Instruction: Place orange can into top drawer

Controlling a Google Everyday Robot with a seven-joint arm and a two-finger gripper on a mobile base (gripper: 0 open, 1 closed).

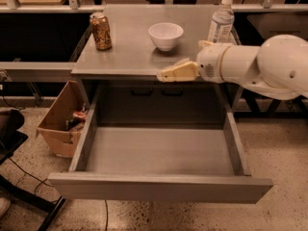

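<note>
The orange can (100, 31) stands upright on the table's far left corner. The top drawer (159, 185) is pulled fully out below the table and holds nothing. My gripper (166, 73) reaches in from the right on a white arm. It hovers over the table's front edge, above the drawer's back. It is well to the right of the can and nearer to me, and holds nothing.
A white bowl (166, 35) sits at the table's middle. A clear water bottle (221, 20) with a white cap stands at the back right. A brown cardboard box (60, 119) with trash sits on the floor, left of the drawer. A black chair base (29, 196) is at the lower left.
</note>
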